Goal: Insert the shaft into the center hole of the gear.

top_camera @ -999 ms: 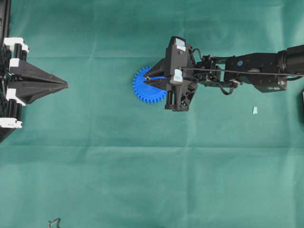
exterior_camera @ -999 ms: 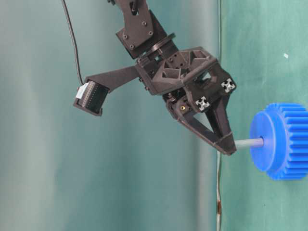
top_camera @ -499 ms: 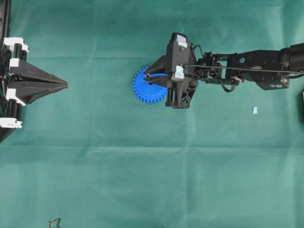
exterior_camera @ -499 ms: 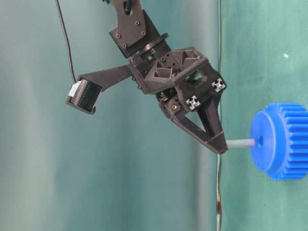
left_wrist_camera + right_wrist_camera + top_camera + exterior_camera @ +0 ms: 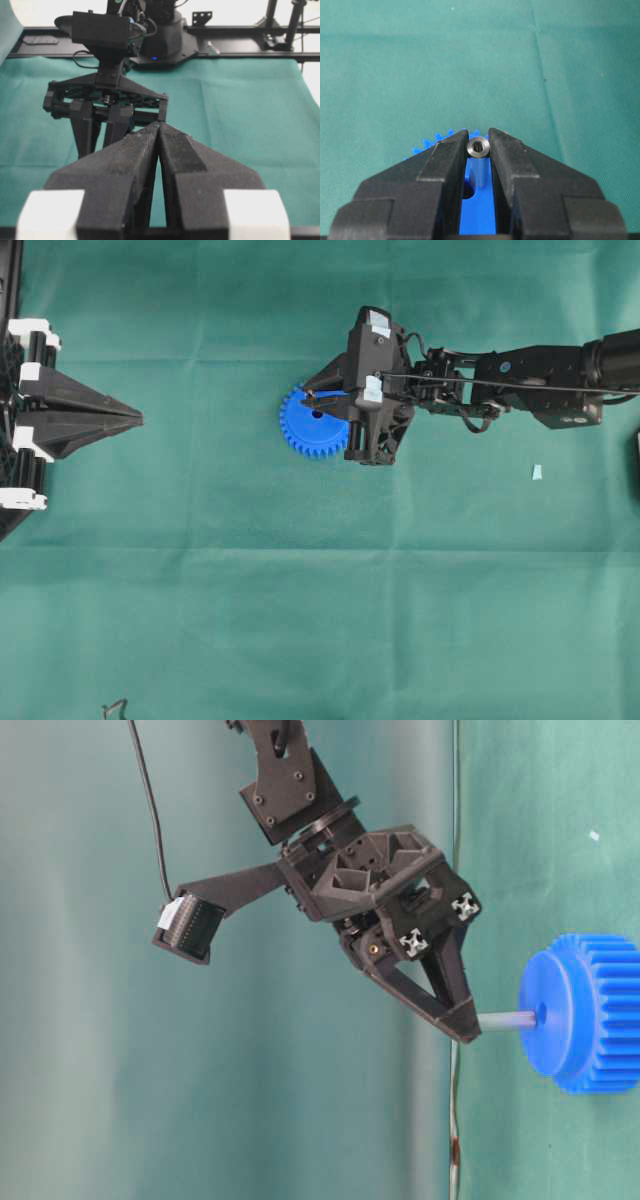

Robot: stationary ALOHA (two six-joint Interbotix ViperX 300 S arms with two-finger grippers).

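Green cloth [image 5: 300, 620] covered the whole table and left broad bare stretches below, above and to the left of the work, so the one crowded spot was at the middle. One gear [image 5: 305, 430], bright blue and toothed, lay flat there, well apart from every edge of the cloth. One right gripper [image 5: 312, 397] reached in from the right side of the overhead view, its two fingers [image 5: 442, 170] pinched on the single shaft [image 5: 505, 1019], a short grey pin held by its upper end. In the table-level view the shaft's free end met the gear's flat face at the center hole [image 5: 541, 1014], though whether it had gone in at all could not be told. The right wrist view showed the shaft's hollow top end between the fingertips, with the dark hole on the blue face just beside and below it. One left gripper [image 5: 135, 419] sat at the far left edge of the overhead view, well apart from the gear, its two fingers pressed together with nothing between them. One small pale scrap [image 5: 537, 472] lay on the cloth to the right, below the right arm, and one dark bent bit of wire [image 5: 115, 707] lay near the bottom-left edge.
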